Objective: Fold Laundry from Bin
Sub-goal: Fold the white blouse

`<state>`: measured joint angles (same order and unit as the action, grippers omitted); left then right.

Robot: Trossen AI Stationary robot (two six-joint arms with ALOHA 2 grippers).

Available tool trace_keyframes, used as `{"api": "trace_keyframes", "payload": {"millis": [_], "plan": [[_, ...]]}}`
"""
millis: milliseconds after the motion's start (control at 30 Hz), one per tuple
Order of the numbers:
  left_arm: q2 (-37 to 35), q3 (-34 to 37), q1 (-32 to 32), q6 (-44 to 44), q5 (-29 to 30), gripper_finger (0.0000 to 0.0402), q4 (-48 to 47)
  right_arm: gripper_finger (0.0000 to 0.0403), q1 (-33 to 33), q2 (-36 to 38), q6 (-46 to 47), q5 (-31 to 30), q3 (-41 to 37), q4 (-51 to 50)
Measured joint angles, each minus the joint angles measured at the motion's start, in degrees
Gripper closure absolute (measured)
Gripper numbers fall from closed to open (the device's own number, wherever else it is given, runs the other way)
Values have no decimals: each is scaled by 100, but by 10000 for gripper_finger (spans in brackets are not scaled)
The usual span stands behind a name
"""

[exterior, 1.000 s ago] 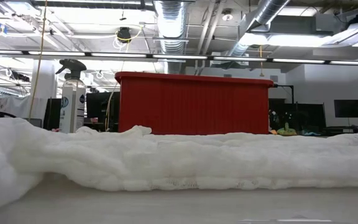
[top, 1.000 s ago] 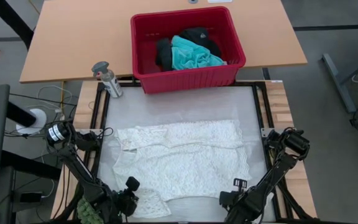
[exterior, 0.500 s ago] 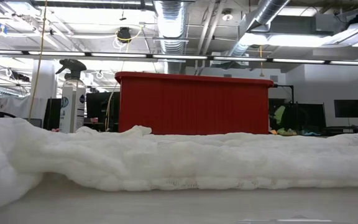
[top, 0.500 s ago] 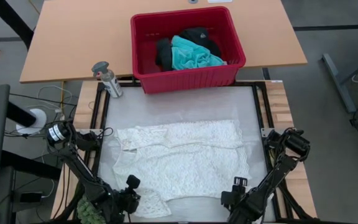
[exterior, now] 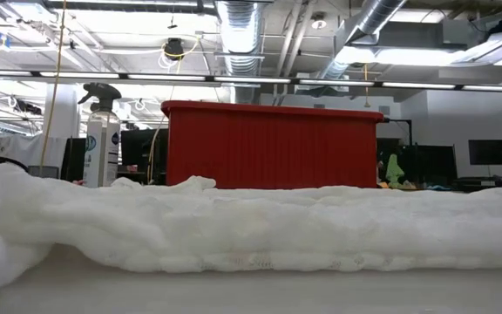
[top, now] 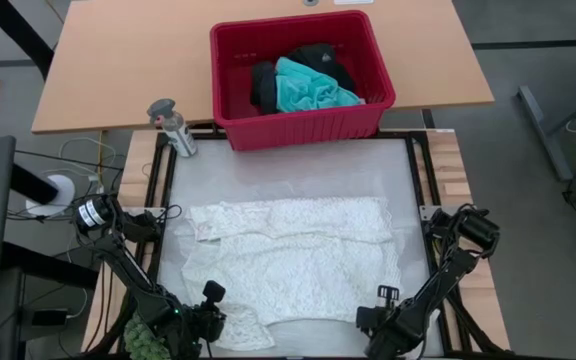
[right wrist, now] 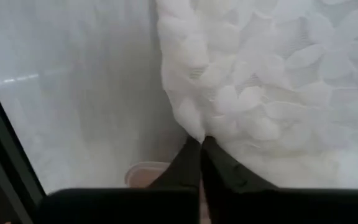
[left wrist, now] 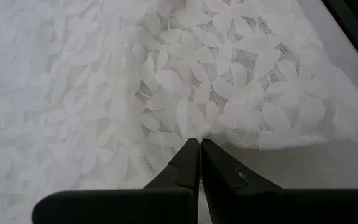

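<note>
The lace top, spread flat on the table before the bin, is light and limp, and is apparently pinched at its near corners by the closed left gripper and right gripper.

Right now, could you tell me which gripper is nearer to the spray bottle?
The left gripper. It sits at the white lacy top's near-left corner, on the spray bottle's side; the right gripper sits at the near-right corner, farther across.
</note>
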<state>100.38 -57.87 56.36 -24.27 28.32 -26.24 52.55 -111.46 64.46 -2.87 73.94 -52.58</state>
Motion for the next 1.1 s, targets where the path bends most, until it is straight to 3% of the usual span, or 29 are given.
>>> {"api": "trace_keyframes", "payload": {"millis": [267,467,733,933,1100], "plan": [[-109,0,-120,-417,107,401,-275,388,-142,-24,-35,24,252,-433],[-556,0,-132,-940,559,401,-960,388,-175,-24,-343,69,529,-603],[-1088,0,-231,-925,709,401,-1017,388,-219,94,-648,310,811,-890],[-1249,0,-431,-786,242,401,-775,388,-396,460,-648,466,816,-917],[-1250,0,-666,-796,-374,401,-615,388,-679,683,-647,932,818,-1273]]}}
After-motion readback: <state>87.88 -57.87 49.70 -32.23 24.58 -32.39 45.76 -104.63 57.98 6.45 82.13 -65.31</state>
